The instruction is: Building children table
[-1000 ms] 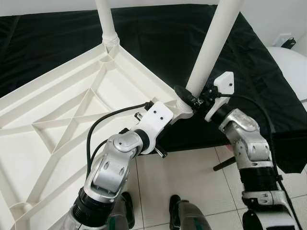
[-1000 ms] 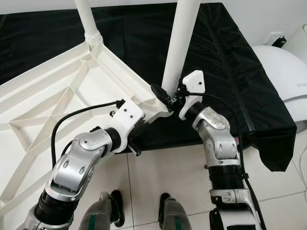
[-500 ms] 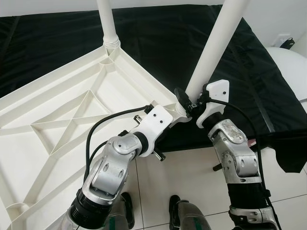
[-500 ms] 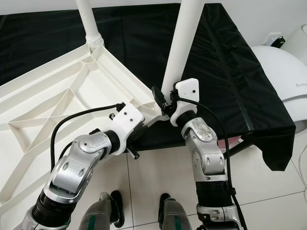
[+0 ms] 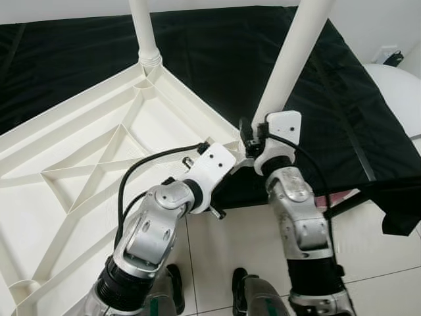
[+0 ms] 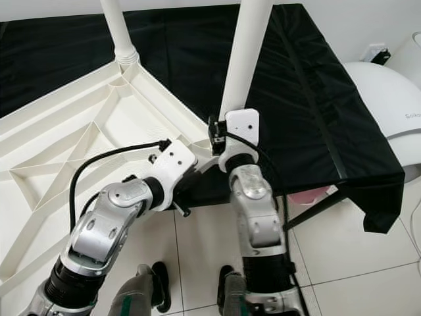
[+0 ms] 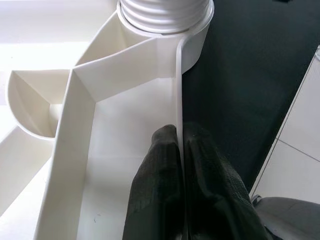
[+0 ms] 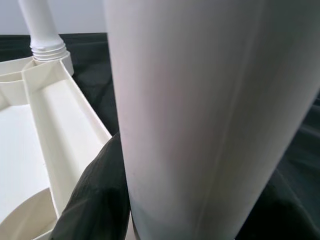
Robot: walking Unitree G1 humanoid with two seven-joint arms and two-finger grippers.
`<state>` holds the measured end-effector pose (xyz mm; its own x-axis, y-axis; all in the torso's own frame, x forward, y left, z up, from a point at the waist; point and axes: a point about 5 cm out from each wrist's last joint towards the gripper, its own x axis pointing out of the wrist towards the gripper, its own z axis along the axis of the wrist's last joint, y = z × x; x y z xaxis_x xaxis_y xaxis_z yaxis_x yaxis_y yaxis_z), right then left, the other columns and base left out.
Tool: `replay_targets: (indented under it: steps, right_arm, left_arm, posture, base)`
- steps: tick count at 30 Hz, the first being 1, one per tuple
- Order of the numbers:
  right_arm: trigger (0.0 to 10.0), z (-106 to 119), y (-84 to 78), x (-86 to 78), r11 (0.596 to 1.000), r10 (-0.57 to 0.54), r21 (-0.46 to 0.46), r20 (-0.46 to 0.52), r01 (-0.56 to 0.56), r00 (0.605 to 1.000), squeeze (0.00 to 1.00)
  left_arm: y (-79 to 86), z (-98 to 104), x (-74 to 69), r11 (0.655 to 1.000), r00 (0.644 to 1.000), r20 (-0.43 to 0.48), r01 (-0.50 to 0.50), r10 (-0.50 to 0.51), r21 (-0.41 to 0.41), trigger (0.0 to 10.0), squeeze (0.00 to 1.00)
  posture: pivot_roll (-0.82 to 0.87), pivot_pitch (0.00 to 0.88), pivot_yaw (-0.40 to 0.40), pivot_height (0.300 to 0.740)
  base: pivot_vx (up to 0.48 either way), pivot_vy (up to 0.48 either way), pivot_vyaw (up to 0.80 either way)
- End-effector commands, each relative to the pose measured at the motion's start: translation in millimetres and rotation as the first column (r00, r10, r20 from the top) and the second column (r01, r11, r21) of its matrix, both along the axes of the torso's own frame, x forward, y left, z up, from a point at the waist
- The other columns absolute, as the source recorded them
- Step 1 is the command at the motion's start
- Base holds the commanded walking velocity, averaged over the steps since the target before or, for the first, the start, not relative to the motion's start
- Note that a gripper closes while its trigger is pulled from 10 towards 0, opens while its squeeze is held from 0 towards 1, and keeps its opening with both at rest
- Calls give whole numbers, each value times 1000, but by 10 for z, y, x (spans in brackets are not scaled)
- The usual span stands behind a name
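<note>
Black-draped bench (image 5: 342,85) bearing upturned white tabletop (image 5: 79,171), rigid light plastic; left gripper (image 7: 181,165) pinches its near rim, right gripper (image 5: 253,135) clasps near leg (image 5: 293,59) low by socket, smooth, likely slippery.

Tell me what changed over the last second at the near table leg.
The right end effector, clamped on the near leg, swung its wrist and forearm from the right round to the front. The left end effector kept pinching the tabletop rim; far leg unchanged.

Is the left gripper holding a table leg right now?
No, the left gripper is pinched on the tabletop's thin rim wall, below the leg socket.
</note>
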<state>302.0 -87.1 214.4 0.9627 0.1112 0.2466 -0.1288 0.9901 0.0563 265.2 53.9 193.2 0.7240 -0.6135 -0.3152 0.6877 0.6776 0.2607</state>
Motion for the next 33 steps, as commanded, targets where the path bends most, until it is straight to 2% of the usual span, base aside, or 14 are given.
replay_targets:
  steps: [1, 5, 7, 11, 21, 22, 23, 26, 27, 30, 33]
  right_arm:
    - [10000, -110, 148, -45, 1000, 22, 9, -58, -22, 998, 0]
    - [10000, -133, 160, -32, 998, -56, 18, -85, 58, 995, 0]
    - [10000, -173, 170, -18, 990, -139, 4, -123, 140, 983, 0]
    - [10000, -179, 183, -2, 979, -205, -18, -127, 204, 971, 0]
    - [10000, -178, 167, 19, 964, -265, -6, -141, 267, 954, 0]
    - [10000, -174, 172, 19, 965, -256, 17, -143, 261, 956, 71]
    - [10000, -172, 173, 20, 965, -254, 22, -144, 260, 956, 1000]
    - [10000, -187, 188, 20, 972, -227, 29, -164, 235, 960, 1000]
    - [10000, -186, 189, 16, 977, -205, 25, -164, 212, 965, 0]
    - [10000, -182, 177, 12, 981, -184, 31, -160, 191, 970, 0]
    - [10000, -132, 103, 20, 991, -113, 51, -122, 120, 986, 0]
  left_arm:
    - [50, 117, 82, 994, 991, 80, -111, 111, -10, 10000, 0]
    - [38, 135, 87, 993, 989, 85, -117, 119, -23, 10000, 0]
    - [25, 153, 94, 991, 988, 87, -125, 128, -36, 10000, 0]
    - [8, 173, 104, 990, 987, 83, -134, 137, -48, 10000, 0]
    - [-2, 193, 118, 987, 985, 81, -146, 151, -64, 10000, 0]
    - [-4, 194, 119, 987, 985, 81, -147, 152, -64, 10000, 0]
    - [-5, 195, 121, 987, 985, 82, -148, 153, -65, 10000, 0]
    - [-7, 196, 123, 987, 985, 83, -148, 153, -66, 10000, 0]
    - [-3, 193, 124, 987, 985, 85, -148, 153, -63, 10000, 0]
    - [7, 188, 125, 987, 984, 87, -148, 153, -59, 10000, 0]
    - [41, 180, 136, 987, 983, 95, -151, 155, -46, 10000, 0]
  posture:
    - [-113, 240, 28, 740]
    - [-112, 238, 29, 740]
    - [-110, 238, 28, 740]
    - [-109, 242, 24, 740]
    - [-106, 241, 18, 740]
    - [-107, 241, 16, 740]
    - [-107, 241, 16, 740]
    - [-107, 235, 10, 740]
    - [-106, 232, 7, 740]
    - [-106, 231, 6, 740]
    - [-109, 224, -3, 740]
  base:
    - [0, 0, 0]
    - [0, 0, 0]
    - [0, 0, 0]
    - [0, 0, 0]
    - [0, 0, 0]
    - [0, 0, 0]
    - [0, 0, 0]
    - [0, 0, 0]
    - [0, 0, 0]
    - [0, 0, 0]
    - [0, 0, 0]
